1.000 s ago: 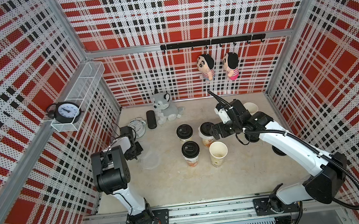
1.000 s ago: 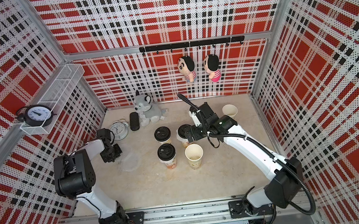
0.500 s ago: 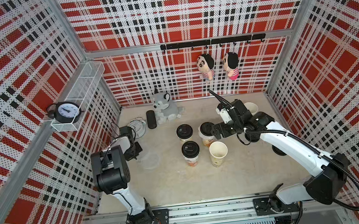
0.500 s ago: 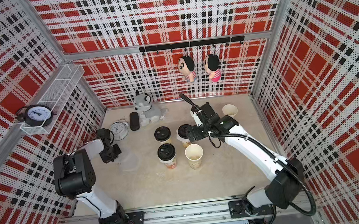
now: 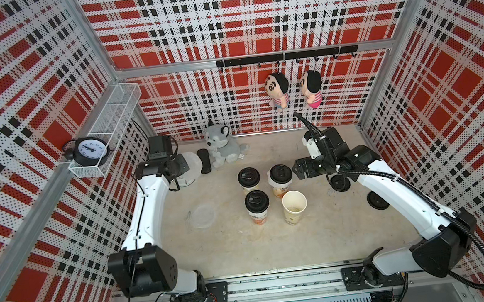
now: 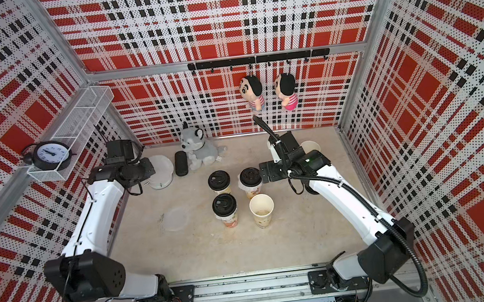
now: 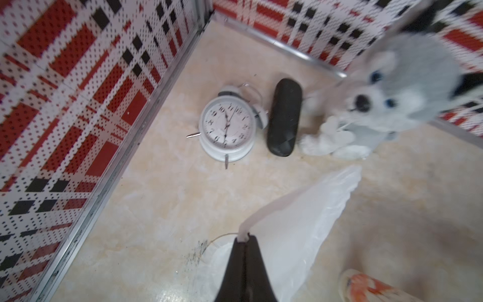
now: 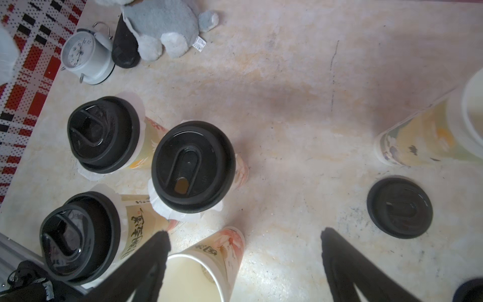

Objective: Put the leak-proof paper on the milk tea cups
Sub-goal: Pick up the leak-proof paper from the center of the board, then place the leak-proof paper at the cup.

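The left gripper (image 7: 244, 236) has its fingers pinched together on the rim of a paper sheet (image 7: 300, 222), held up at far left by the white clock (image 7: 226, 128). A second sheet (image 5: 203, 215) lies flat on the table (image 5: 245, 249) — left of the cups (image 5: 258, 219). Three carry black lids (image 5: 248, 176); the open cup (image 5: 294, 204) stands nearest. The right gripper (image 8: 244, 232) hangs right of them — fingers wide apart, empty.

Tops overhead; wrists low: left clock (image 7: 226, 127), right cups (image 8: 423, 136).

The left arm (image 5: 148, 207) and right arm (image 5: 392, 194) are white with big black joints (image 5: 143, 272); a bumpy black hose (image 5: 368, 171) runs along the right one; fingers (image 8: 343, 261) are black
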`<control>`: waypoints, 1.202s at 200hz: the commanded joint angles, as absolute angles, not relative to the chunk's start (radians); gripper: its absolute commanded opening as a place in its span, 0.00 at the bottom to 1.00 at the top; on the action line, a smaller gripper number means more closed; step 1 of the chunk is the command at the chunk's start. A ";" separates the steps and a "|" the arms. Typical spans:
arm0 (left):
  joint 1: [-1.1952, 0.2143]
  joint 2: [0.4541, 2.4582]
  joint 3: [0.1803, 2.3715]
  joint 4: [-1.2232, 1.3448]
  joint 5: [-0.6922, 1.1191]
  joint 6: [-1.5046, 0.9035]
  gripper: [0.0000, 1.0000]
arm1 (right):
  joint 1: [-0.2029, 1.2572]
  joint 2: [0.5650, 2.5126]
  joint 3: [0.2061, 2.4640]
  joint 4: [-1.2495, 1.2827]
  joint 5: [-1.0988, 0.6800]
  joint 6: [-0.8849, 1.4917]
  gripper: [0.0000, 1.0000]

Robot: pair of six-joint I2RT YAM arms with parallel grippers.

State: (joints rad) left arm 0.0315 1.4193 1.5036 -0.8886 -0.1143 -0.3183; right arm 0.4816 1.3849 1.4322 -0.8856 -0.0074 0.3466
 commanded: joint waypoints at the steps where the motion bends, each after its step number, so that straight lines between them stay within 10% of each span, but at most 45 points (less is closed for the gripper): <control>1: -0.084 1.372 1.568 -1.021 -0.089 -0.336 0.00 | 0.449 1.345 1.464 -0.924 0.018 0.368 0.93; 110: -0.882 1.301 1.489 -0.876 -0.044 -0.594 0.00 | 0.287 1.345 1.504 -0.991 0.072 0.364 0.92; 240: -0.955 1.565 1.447 -0.765 -0.020 -0.586 0.00 | 0.255 1.321 1.415 -0.960 0.014 0.316 0.92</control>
State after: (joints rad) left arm -0.9668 1.5505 1.4105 -0.7910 -0.0078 -0.5976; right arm 0.2630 1.3361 1.4223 -0.9779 0.0277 0.3347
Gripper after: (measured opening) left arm 0.045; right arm 0.923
